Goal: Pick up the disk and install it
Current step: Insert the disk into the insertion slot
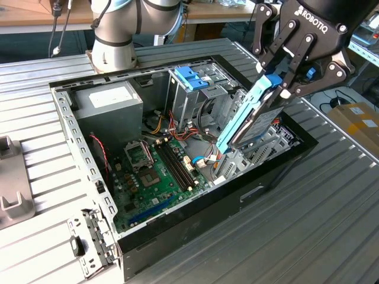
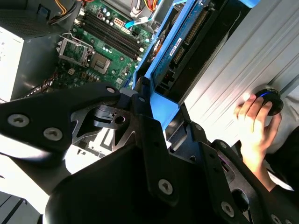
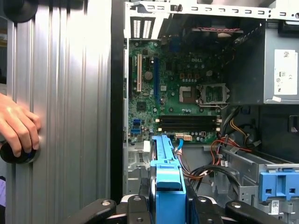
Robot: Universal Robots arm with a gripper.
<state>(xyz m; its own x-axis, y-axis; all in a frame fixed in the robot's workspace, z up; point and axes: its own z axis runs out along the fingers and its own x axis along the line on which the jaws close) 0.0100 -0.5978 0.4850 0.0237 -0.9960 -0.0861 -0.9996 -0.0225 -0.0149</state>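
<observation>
The gripper (image 1: pixel 277 83) clamps the disk (image 1: pixel 249 115) by its upper end, fingers closed on the light-blue rails, and holds it tilted above the open computer case (image 1: pixel 269 177), its lower end down among the drive bays at the case's front end. The green motherboard (image 1: pixel 157 171) lies on the case floor just beside that lower end, with red, yellow and blue cables (image 1: pixel 177 127) bunched between the board and the silver drive cage (image 1: pixel 198 97). A chunky blue latch (image 1: pixel 190 78) tops the cage, close behind the disk. The grey power-supply box (image 1: pixel 109 109) fills the case's far corner, well apart from the disk. In the first wrist view the disk's blue rail (image 3: pixel 167 179) runs toward the motherboard (image 3: pixel 180 93). Outside the case wall, a person's hand (image 3: pixel 18 128) rests closed over a black knob (image 3: pixel 16 154) on the ribbed metal table (image 3: pixel 70 93).
</observation>
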